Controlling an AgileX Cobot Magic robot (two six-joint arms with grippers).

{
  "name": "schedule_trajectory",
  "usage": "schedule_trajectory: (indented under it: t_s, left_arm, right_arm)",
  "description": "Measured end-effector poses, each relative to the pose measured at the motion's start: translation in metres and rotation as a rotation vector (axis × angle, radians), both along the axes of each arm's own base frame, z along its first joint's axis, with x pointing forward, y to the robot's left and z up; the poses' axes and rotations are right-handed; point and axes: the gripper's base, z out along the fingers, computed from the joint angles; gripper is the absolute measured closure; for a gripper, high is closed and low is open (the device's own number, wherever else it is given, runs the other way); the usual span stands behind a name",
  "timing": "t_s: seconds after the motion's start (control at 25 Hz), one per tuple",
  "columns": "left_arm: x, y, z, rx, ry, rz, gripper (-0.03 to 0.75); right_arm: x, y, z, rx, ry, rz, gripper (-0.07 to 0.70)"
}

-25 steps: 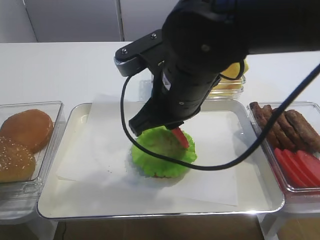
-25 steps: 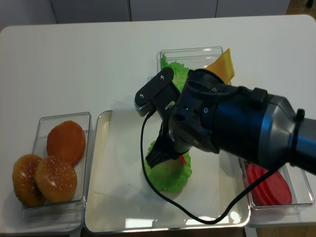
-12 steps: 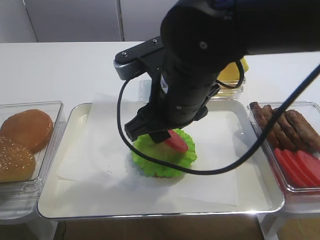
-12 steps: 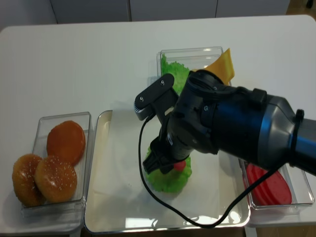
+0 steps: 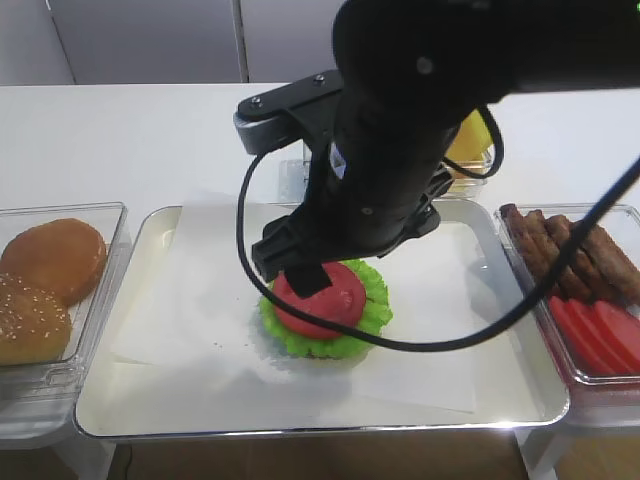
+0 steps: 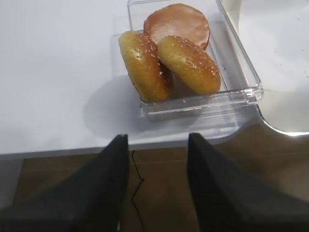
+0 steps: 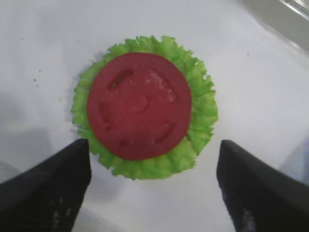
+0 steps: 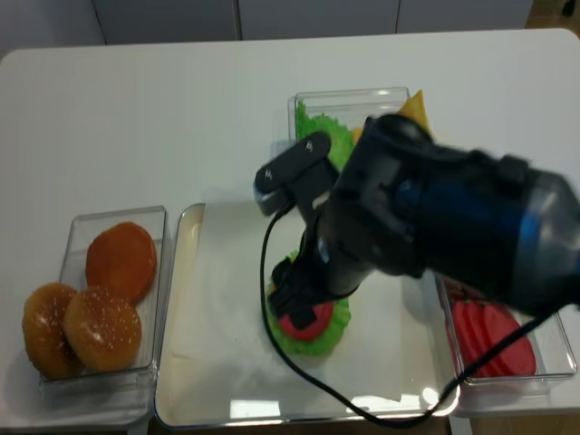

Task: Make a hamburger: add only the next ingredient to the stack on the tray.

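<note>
Tomato slice (image 7: 139,106) — round, red, flat on lettuce (image 7: 202,116)

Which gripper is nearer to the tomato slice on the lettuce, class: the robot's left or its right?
Right. The right gripper hangs open directly above the tomato slice, fingers either side, not touching. The left gripper is far off, beyond the table edge near the bun bin.

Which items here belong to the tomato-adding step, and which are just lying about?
In the job: tomato slice on the lettuce stack, tray, right gripper.
Lying about: buns, meat pieces, spare tomato slices, cheese.
</note>
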Motion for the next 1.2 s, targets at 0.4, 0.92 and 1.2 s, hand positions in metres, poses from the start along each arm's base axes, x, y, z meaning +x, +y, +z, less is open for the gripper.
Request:
schedule_trajectory:
  t_s: [0.4, 0.92, 1.2]
  left_arm:
    - [0.0, 0.0, 0.0, 0.0, 0.0, 0.0, 0.413]
    - [0.0, 0.0, 0.0, 0.0, 0.0, 0.0, 0.413]
    - [0.0, 0.0, 0.0, 0.0, 0.0, 0.0, 0.413]
  right_arm:
    - [-0.013, -0.084, 0.062, -0.011, 0.047, -0.092, 0.099]
    - [-0.106, -0.191, 0.072, 0.121, -0.066, -0.229, 0.146]
    - [-0.182, -0.232, 0.061, 0.259, -0.271, -0.218, 0.146]
